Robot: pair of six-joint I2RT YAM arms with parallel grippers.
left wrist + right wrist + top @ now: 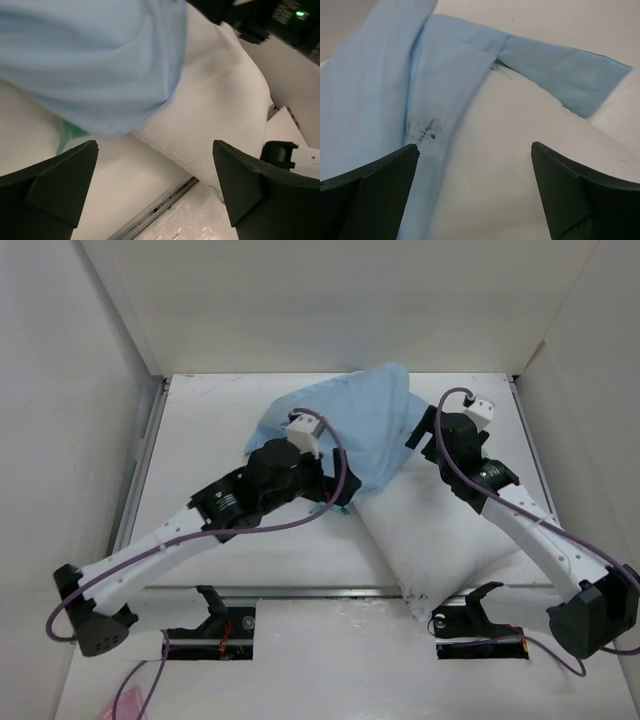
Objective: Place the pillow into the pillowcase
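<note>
Left jaws and right jaws spread wide, gripping nothing. Pillow diagonal on surface, far end tucked into light-blue pillowcase bunched toward the far side.

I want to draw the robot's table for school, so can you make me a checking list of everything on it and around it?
Surface: white table, no spills seen.
Job's things: white pillow lies slanted, far end tucked in the light blue pillowcase, near end sticking out; dark smudges on the pillowcase.
Clutter: a pink bit at the near left corner, too small to tell what.
Grippers: left gripper and right gripper both open, holding nothing.
Cables: purple cables loop along both arms.
Surroundings: white walls on three sides.
</note>
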